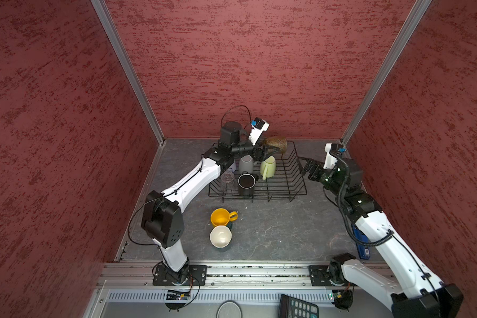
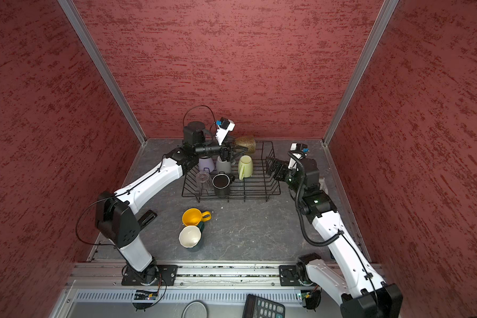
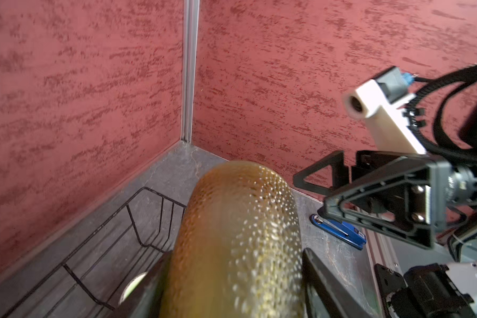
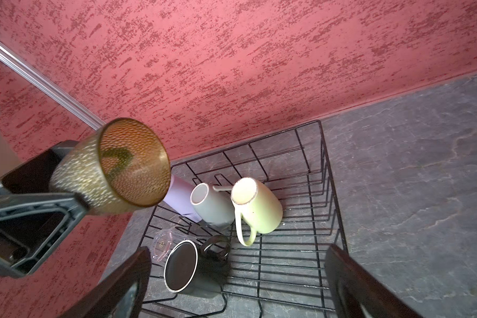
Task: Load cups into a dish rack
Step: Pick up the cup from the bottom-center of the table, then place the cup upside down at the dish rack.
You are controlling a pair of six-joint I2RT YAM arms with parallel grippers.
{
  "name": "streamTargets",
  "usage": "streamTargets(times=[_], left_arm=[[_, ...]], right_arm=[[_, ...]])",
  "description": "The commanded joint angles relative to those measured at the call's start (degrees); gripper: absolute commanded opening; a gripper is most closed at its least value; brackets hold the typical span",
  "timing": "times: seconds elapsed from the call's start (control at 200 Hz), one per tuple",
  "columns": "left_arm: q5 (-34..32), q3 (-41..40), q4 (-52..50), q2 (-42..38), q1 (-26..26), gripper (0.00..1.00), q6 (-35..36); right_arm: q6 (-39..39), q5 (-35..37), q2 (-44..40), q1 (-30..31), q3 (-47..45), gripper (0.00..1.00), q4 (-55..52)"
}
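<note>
The olive-brown glass (image 1: 276, 143) (image 2: 245, 144) (image 3: 237, 234) lies on its side in the air above the back of the black wire dish rack (image 1: 300, 176) (image 4: 328, 170), and my left gripper (image 1: 273, 150) (image 3: 233, 275) is shut on it. Inside the rack are a grey mug (image 1: 246, 163), a pale green mug (image 1: 269, 166), a black mug (image 1: 247, 183), a clear glass (image 1: 227, 179) and a lilac tumbler (image 2: 205, 163). My right gripper (image 1: 304, 166) (image 4: 237, 278) hangs open and empty at the rack's right side. A yellow mug (image 1: 221, 217) and a dark teal mug (image 1: 221, 236) stand on the table in front.
A blue stapler-like object (image 1: 362, 245) lies by the right wall under my right arm. A black calculator (image 1: 298, 307) and a round lid-like disc (image 1: 229, 309) sit on the front ledge. Red walls close in the grey table on three sides.
</note>
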Motion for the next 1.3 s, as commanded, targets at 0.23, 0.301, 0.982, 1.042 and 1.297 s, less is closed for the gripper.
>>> streamTargets(times=[0.23,0.301,0.982,1.042,1.297], left_arm=[[-12.68,12.8,-27.26,6.82,-3.55,0.0,1.0],[-15.13,14.91,-31.4,7.95,-4.6,0.0,1.74],[-29.05,25.52,-51.89,19.05,-10.93,0.0,3.93],[-30.43,26.02,-52.48,20.02,-11.33,0.0,4.18],[-32.92,28.03,-55.63,23.71,-11.82,0.0,4.56]], right_arm=[[-2.39,5.82,-1.9,-0.65,-1.31,0.99,-2.08],[-2.63,6.1,-1.91,-0.75,-1.36,0.99,-2.33],[-2.66,5.23,-1.98,-1.27,-2.42,0.99,-1.89],[-2.57,5.16,-2.09,-1.27,-2.53,0.99,-2.02],[-2.48,4.88,-2.35,-1.28,-3.11,0.99,-1.84]])
